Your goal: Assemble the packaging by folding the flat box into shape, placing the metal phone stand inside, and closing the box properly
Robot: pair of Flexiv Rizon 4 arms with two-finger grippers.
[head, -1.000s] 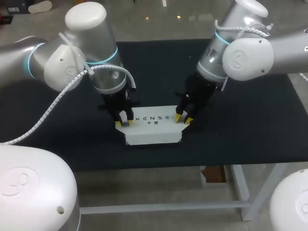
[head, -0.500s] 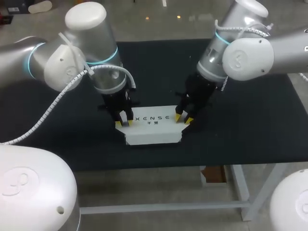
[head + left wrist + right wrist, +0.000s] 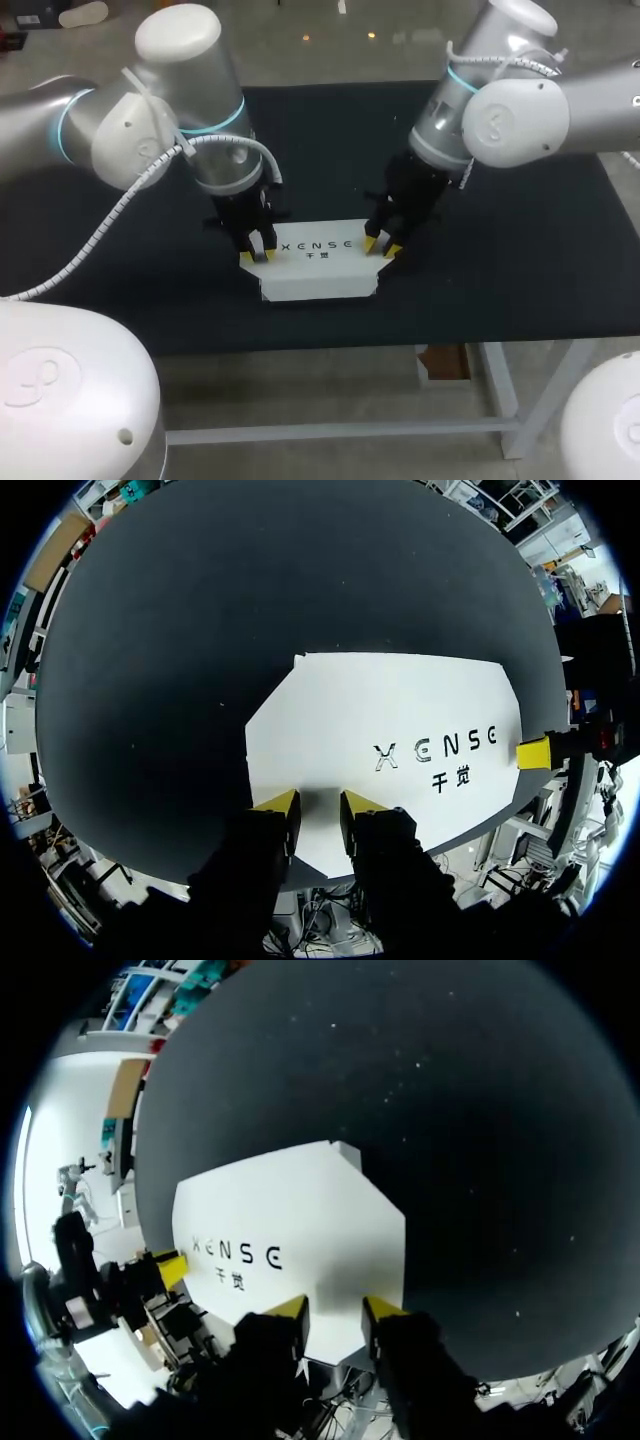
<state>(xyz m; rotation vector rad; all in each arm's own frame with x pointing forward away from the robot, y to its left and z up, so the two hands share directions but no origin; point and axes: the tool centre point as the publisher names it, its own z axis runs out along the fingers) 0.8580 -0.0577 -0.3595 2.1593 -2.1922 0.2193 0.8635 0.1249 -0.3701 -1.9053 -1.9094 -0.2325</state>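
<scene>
Left gripper (image 3: 257, 256) stands at one end of the white box (image 3: 320, 280), right gripper (image 3: 380, 247) at the opposite end. Whether either is clamped on the cardboard or only resting against it cannot be told. The box lies printed face up on the dark table (image 3: 520, 260). No phone stand is in view. Judged step: folding the box into shape. The next move likely calls for both ends to be worked evenly, so the panels do not skew.
</scene>
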